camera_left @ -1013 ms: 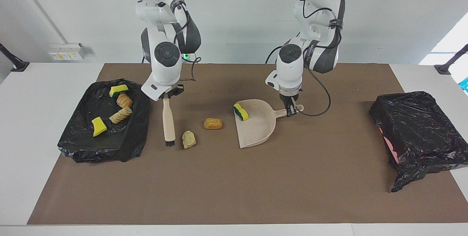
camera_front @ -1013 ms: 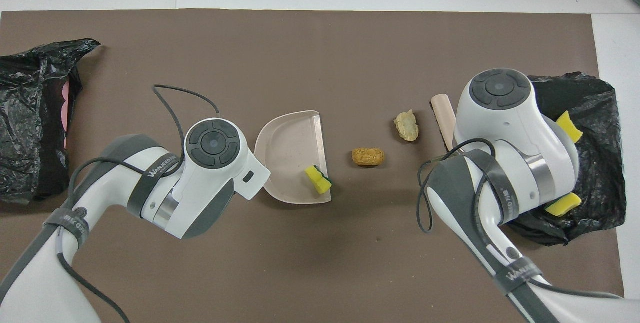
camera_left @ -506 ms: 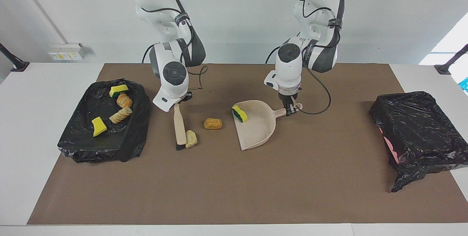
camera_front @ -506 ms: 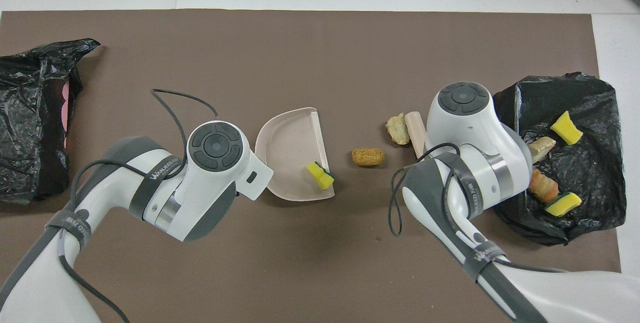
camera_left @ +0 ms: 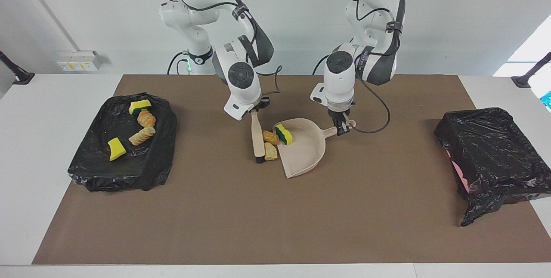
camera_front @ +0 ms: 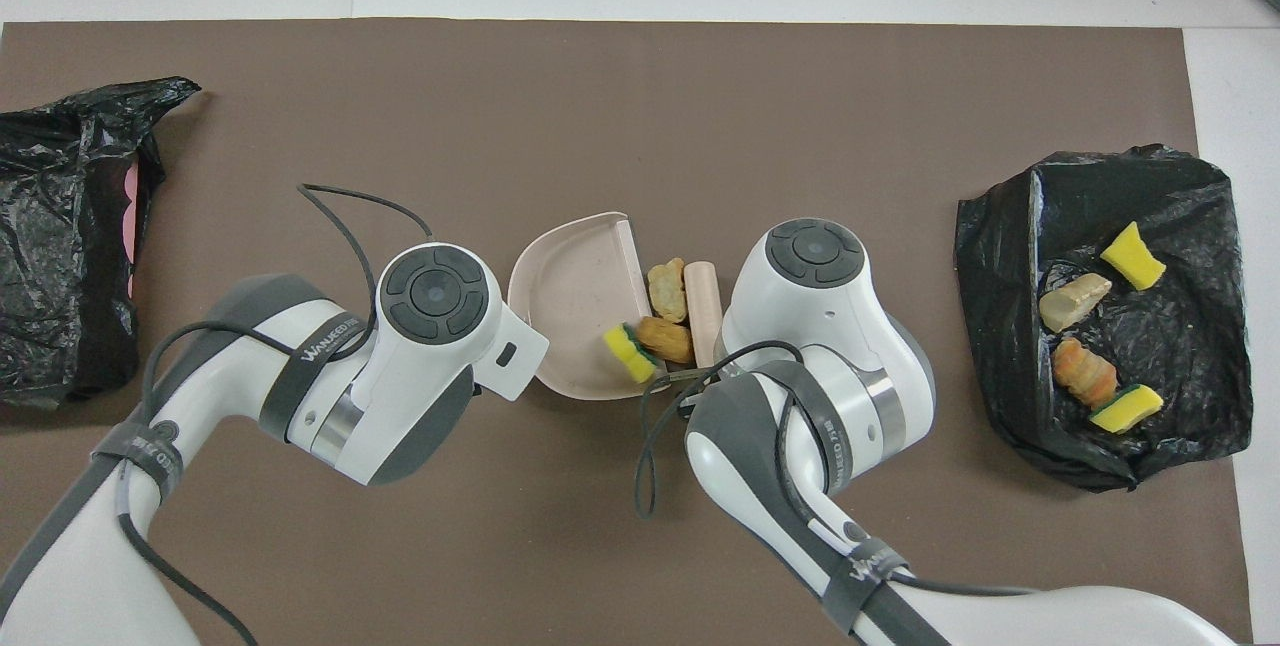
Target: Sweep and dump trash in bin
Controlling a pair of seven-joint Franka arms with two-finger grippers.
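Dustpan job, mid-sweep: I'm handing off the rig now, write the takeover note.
Right gripper: shut on the brush, bristles down at the dustpan's mouth.
Left gripper: shut on the dustpan handle.
Sponge chunk sits on the pan lip; orange-brown lump and tan lump lie between brush and lip.
Four pieces lie in the tray at the right arm's end.
Left: push both lumps in, dump in the bin at the left arm's end.

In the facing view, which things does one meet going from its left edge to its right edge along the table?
Black-lined tray with four trash pieces → brush → two bread-like lumps → dustpan holding a yellow sponge → black-bagged bin.
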